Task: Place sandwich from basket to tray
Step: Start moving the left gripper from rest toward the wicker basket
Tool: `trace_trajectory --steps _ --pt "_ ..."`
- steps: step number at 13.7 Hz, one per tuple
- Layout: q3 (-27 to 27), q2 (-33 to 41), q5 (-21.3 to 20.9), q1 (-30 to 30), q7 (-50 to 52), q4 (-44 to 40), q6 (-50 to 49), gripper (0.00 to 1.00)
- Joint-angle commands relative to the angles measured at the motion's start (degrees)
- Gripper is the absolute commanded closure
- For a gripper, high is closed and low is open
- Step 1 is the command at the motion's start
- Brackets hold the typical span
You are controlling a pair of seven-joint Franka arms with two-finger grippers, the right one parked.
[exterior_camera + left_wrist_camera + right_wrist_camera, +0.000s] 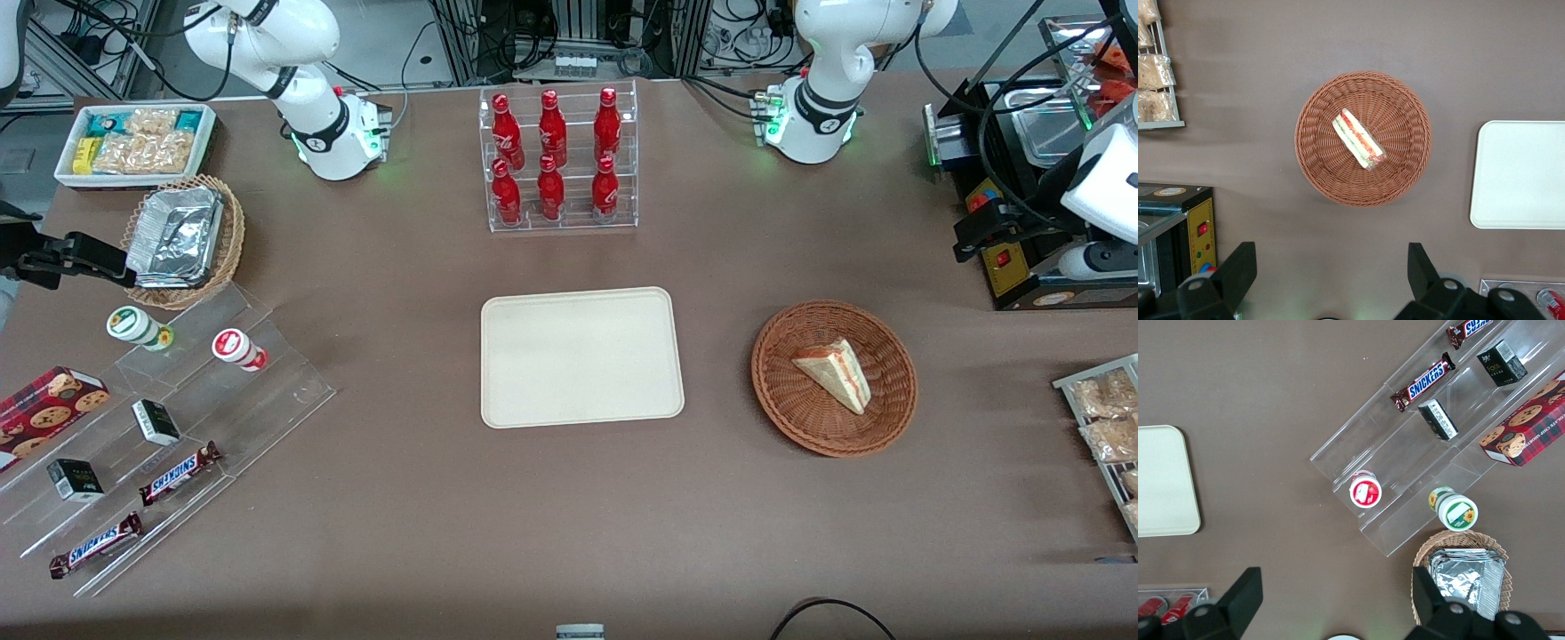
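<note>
The sandwich (836, 373) (1358, 139), a pale wedge with a red and green stripe, lies in the round reddish-brown basket (773, 391) (1311, 167). The cream tray (582, 356) (1521, 173) lies flat beside the basket, toward the parked arm's end, with nothing on it. My gripper (1331, 248) (965, 238) hangs high over the table, farther from the front camera than the basket and toward the working arm's end. It is open, its black fingers (1245, 257) spread wide with nothing between them. It touches neither basket nor sandwich.
A clear rack of red bottles (556, 160) stands farther from the front camera than the tray. A black appliance (1022, 267) and a wire rack of snack packets (1102, 418) sit at the working arm's end. A stepped acrylic shelf (160, 427) holds snacks at the parked arm's end.
</note>
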State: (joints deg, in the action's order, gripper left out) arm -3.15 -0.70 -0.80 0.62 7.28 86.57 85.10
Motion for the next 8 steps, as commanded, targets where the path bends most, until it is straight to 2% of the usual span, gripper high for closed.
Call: trace_trajectory --steps 1,8 --pt "-0.71 -0.18 -0.79 -0.89 -0.60 -1.23 -1.43 0.00" --pt "-0.62 -4.65 -0.96 -1.06 0.36 -0.62 1.90 0.00"
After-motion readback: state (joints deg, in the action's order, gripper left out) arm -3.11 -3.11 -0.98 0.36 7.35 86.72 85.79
